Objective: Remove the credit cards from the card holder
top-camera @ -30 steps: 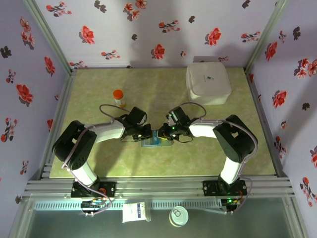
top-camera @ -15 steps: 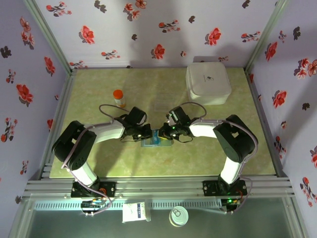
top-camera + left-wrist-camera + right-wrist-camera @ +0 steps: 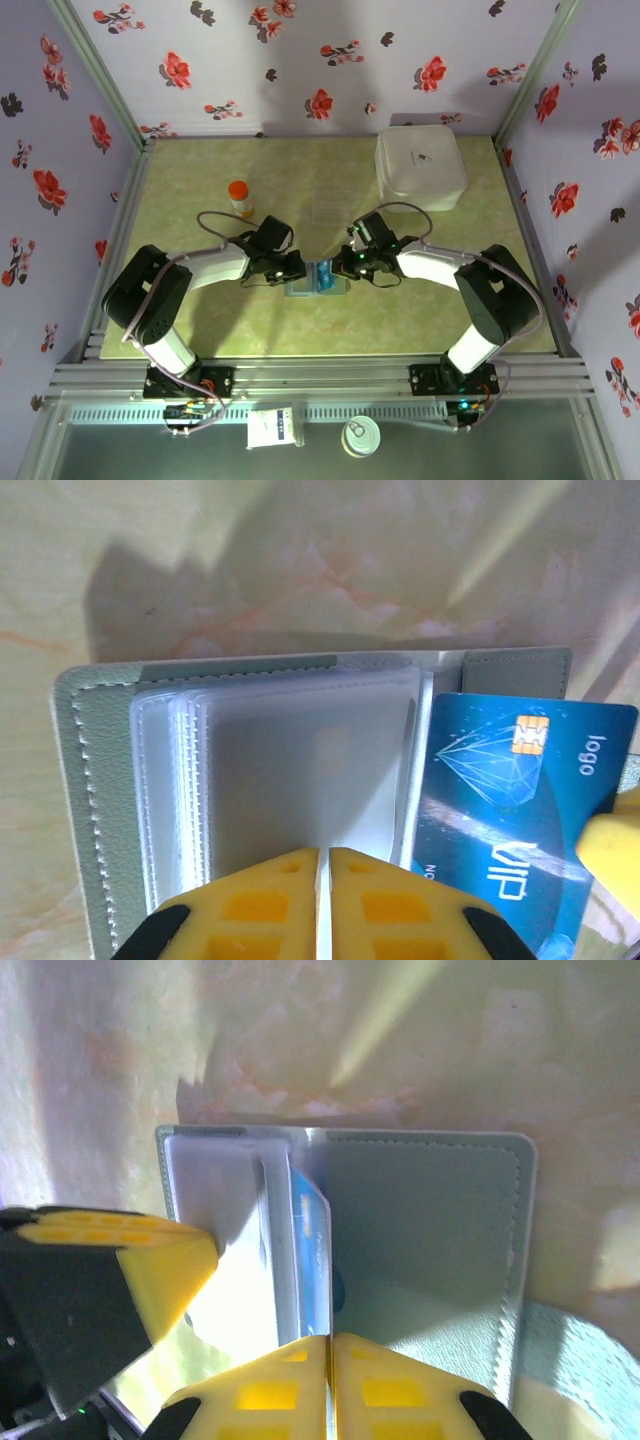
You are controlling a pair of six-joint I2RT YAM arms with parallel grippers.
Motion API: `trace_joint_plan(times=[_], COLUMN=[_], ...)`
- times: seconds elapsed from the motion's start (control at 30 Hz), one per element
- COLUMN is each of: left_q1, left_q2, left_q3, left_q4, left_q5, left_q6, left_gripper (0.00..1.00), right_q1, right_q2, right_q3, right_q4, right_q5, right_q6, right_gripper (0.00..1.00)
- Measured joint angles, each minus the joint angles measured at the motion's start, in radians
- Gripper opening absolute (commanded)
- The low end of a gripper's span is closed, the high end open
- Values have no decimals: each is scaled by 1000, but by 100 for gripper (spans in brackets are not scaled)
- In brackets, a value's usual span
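Blue card point(image 3: 500, 790) sits clamped in your right gripper point(image 3: 330, 1342); draw it straight back along the jaws while the clenched left gripper point(image 3: 322, 854) pins the holder point(image 3: 92, 780).

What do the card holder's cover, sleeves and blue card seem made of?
The card holder cover looks like matte grey-green leather or imitation, going by its stitched edge. The sleeves: frosted, see-through soft plastic. The blue card: glossy stiff plastic, gold chip.

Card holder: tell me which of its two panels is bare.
The grey panel with nothing on it, beside the blue card; the other one lies under the stack of clear sleeves.
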Motion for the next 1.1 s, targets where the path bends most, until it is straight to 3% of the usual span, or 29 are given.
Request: trace_joint_plan(times=[0.17, 0.37, 0.8, 1.1], left_q1=[3, 11, 29, 33], left_q2=[-16, -36, -111, -170], left_q3=[0, 0, 0, 0], left_q4=[0, -7, -84, -124], left_q5=[5, 11, 8, -9], left_q6=[0, 1, 8, 8], left_gripper=[13, 14, 15, 15], right_q1=[-2, -5, -5, -11], right_q2=[-22, -22, 114, 187], right_q3=[80, 231, 532, 693], right_q4=[-137, -322, -639, -725], right_q5=[60, 151, 325, 346], right_q6=[-100, -328, -1018, -1424], right_gripper=[4, 2, 0, 0])
